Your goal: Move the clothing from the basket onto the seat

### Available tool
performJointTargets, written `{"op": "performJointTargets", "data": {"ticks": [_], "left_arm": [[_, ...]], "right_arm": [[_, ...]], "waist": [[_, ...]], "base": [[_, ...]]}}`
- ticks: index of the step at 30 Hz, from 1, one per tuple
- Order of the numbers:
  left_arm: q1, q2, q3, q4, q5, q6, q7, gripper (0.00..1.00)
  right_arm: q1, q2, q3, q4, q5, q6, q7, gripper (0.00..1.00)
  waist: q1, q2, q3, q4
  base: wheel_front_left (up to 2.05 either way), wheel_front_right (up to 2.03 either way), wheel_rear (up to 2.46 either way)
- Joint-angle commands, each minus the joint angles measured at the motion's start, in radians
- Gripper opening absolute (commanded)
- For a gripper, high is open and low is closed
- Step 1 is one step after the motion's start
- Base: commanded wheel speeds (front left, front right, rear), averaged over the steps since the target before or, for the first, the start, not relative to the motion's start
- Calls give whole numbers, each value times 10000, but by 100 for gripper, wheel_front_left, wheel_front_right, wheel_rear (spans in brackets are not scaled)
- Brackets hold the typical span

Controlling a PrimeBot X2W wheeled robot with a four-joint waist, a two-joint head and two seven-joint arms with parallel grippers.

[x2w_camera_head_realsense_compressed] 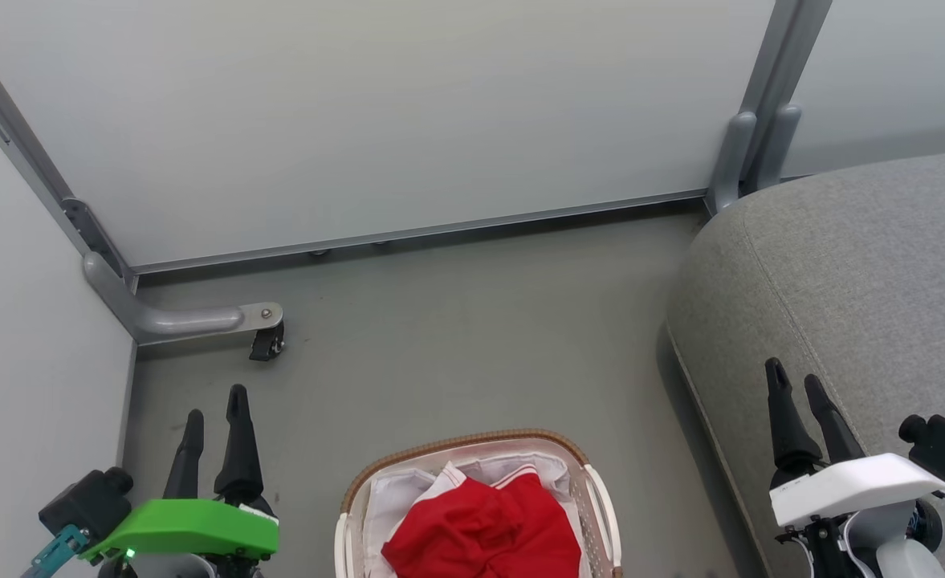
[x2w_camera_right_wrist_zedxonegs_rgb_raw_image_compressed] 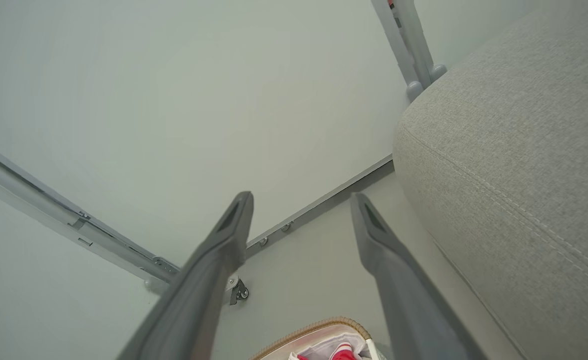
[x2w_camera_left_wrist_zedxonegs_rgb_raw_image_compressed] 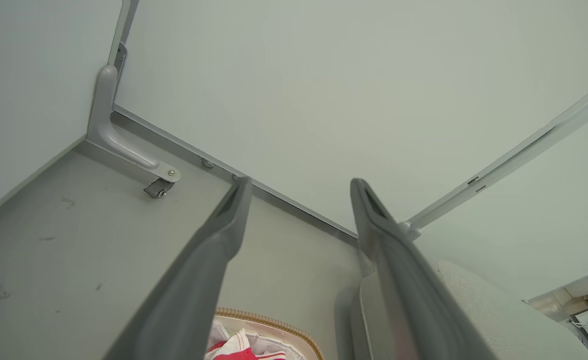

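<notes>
The left gripper (x2w_camera_head_realsense_compressed: 215,401) sits low at the robot's left, above the bare grey floor (x2w_camera_head_realsense_compressed: 480,321). Its two long dark fingers (x2w_camera_head_realsense_compressed: 239,449) point forward toward the pale wall panel (x2w_camera_head_realsense_compressed: 360,120). The wrist behind them carries a green cover (x2w_camera_head_realsense_compressed: 191,526). In the left wrist view the fingers stand well apart with nothing between them, framing the floor and the base rail of the panel.

The right gripper (x2w_camera_head_realsense_compressed: 793,373) is at the robot's right in a matching pose, fingers pointing forward and leaning slightly to the left, with a white cover (x2w_camera_head_realsense_compressed: 857,482) on its wrist. In the head view it shows over the front edge of the seat (x2w_camera_head_realsense_compressed: 857,281). In the right wrist view its fingers are also spread wide and hold nothing, and the seat's rounded, stitched edge runs just beside the right-hand finger.

The basket (x2w_camera_head_realsense_compressed: 472,440) stands on the floor between the two arms, close in front of the robot and cut off by the bottom edge of the head view. The red clothing (x2w_camera_head_realsense_compressed: 484,530) lies bunched inside it on the white liner (x2w_camera_head_realsense_compressed: 396,498), with a strip of white, red-striped trim showing at its far side. Neither gripper touches the basket or the clothing.

A small black caster (x2w_camera_head_realsense_compressed: 266,343) on a grey bracket foot stands on the floor ahead of the left gripper, near the corner of the panels.
</notes>
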Motion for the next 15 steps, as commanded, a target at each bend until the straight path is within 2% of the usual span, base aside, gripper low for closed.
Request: {"op": "performJointTargets", "data": {"ticks": [1, 15], "left_arm": [[59, 69, -41, -77, 362, 29, -102, 100], [315, 82, -256, 273, 2095, 96, -475, 100]], "right_arm": [[67, -70, 31, -93, -340, 4, -111, 100], [296, -87, 215, 87, -1977, 4, -488, 100]], "waist": [[0, 0, -1, 10], [0, 0, -64, 16]], "base": [[0, 0, 0], [0, 0, 0]]}}
